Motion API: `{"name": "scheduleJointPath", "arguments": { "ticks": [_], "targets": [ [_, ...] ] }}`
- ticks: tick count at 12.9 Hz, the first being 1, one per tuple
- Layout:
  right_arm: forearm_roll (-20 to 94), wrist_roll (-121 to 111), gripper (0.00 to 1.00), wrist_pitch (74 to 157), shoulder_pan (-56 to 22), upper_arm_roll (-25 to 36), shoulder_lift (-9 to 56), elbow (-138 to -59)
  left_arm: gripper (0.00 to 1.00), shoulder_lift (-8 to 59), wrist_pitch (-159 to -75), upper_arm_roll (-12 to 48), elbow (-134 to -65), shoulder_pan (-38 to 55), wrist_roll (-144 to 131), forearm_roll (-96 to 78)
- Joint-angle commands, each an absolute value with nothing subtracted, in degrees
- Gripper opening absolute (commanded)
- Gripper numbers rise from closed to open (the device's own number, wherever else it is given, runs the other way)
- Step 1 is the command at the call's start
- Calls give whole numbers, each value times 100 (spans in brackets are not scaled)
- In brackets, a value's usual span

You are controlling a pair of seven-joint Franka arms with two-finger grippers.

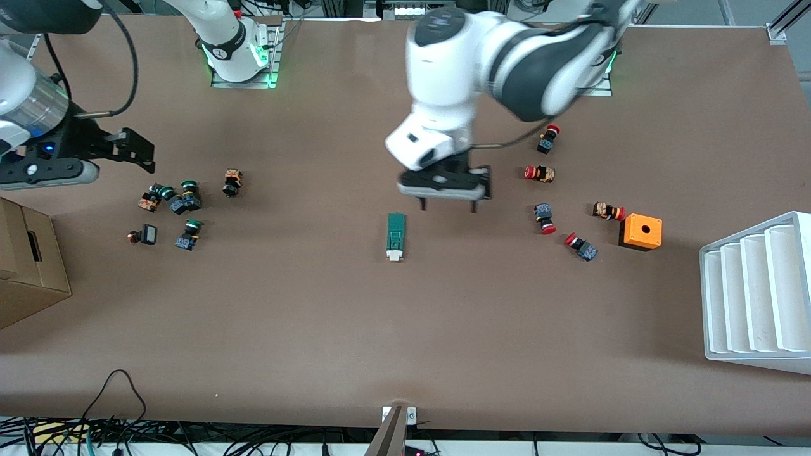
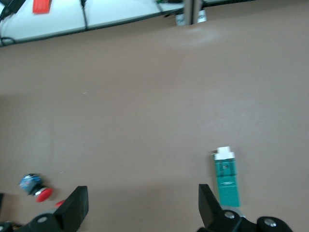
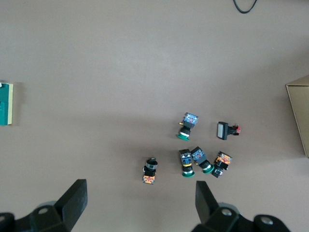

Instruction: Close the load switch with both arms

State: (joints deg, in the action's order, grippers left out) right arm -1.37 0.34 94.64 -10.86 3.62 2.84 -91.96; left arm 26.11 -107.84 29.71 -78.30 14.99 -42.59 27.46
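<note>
The load switch (image 1: 396, 236), a narrow dark-green block with its white lever end toward the front camera, lies flat at mid-table. It also shows in the left wrist view (image 2: 227, 181) and at the edge of the right wrist view (image 3: 6, 104). My left gripper (image 1: 448, 206) is open and empty over bare table just beside the switch, on the side of the left arm's end; its fingers straddle bare table in the left wrist view (image 2: 142, 208). My right gripper (image 1: 140, 151) is open and empty (image 3: 140, 205), high above the green-capped buttons at the right arm's end.
Green-capped push buttons (image 1: 184, 202) lie in a cluster at the right arm's end, next to a cardboard box (image 1: 28, 259). Red-capped push buttons (image 1: 546, 218), an orange box with a hole (image 1: 641, 231) and a white slotted rack (image 1: 754, 294) lie toward the left arm's end.
</note>
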Motion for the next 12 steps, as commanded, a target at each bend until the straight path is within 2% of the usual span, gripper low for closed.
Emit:
{"name": "scheduleJointPath", "arguments": {
  "ticks": [1,5,10,12],
  "targets": [
    [-229,-61,100,9316,-1055,439,352,-9026,100,2260,-10495,2910,-7919,1134,-3509,2076],
    [-220,-70,100,9325,-1046,545,352,-9026,100,1890,-10179,1795,-7919,1318,-2752,960],
    [-220,-35,100,9316,-1046,545,343,-9026,100,1346,-9116,521,-7928,1336,-1901,-262],
    [-220,-18,100,9325,-1046,554,343,-9026,100,1152,-8808,203,-7989,1284,-1391,-308]
  ]
}}
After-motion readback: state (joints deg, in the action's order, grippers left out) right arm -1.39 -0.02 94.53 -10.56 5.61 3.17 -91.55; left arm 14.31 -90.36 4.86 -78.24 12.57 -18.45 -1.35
